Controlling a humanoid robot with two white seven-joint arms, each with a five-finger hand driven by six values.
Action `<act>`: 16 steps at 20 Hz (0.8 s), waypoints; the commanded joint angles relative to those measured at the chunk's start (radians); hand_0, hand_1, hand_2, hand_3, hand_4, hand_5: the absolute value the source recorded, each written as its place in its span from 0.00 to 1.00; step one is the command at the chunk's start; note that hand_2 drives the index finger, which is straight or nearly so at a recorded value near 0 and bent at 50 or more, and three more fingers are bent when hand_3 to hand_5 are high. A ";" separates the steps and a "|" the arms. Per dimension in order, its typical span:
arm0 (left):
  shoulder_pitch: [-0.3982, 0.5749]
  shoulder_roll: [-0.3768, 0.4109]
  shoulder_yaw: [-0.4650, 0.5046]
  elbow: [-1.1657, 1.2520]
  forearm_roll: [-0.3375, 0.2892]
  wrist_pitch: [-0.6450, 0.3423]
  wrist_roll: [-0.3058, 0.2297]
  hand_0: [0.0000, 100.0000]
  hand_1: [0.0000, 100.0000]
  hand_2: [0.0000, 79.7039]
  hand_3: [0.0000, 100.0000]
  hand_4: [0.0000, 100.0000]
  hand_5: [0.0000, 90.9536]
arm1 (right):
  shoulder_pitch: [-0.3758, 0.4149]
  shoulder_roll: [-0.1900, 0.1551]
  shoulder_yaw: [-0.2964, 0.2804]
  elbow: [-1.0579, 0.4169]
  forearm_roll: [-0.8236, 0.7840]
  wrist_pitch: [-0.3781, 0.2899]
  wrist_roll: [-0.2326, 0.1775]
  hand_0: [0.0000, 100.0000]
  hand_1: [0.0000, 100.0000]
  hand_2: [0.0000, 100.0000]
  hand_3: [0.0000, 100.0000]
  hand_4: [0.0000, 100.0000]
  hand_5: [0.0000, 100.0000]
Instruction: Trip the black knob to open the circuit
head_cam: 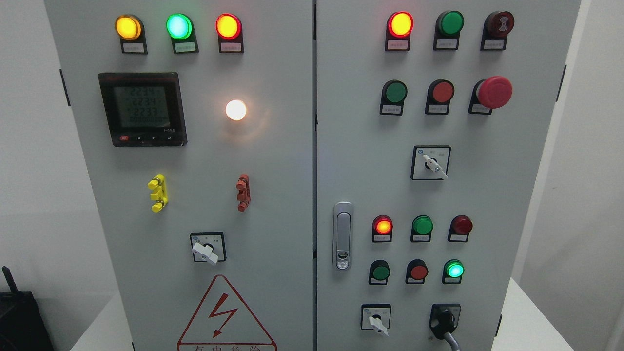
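A grey electrical cabinet (273,161) with two doors fills the head view. The black knob (444,321) sits at the lower right of the right door, with its handle pointing down and to the right. Beside it on the left is a white-handled selector switch (376,321). Two more white-handled selectors show, one on the right door (432,164) and one on the left door (206,249). Neither of my hands is in the picture.
Lit and unlit indicator lamps and push buttons cover both doors. A red mushroom stop button (493,91) sticks out at the upper right. A meter display (142,108), a door latch (342,236) and a hazard triangle (226,317) also show. A black device (17,317) stands at the lower left.
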 commanded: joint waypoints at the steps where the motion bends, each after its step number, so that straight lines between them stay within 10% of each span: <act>1: 0.000 0.000 0.001 -0.016 0.000 0.000 0.000 0.12 0.39 0.00 0.00 0.00 0.00 | 0.003 -0.026 0.000 0.007 0.000 -0.004 0.010 0.00 0.00 0.03 1.00 1.00 1.00; 16: 0.000 0.000 -0.001 -0.016 0.000 0.000 0.000 0.12 0.39 0.00 0.00 0.00 0.00 | 0.004 -0.046 -0.049 0.022 -0.002 -0.007 0.009 0.00 0.00 0.03 1.00 1.00 1.00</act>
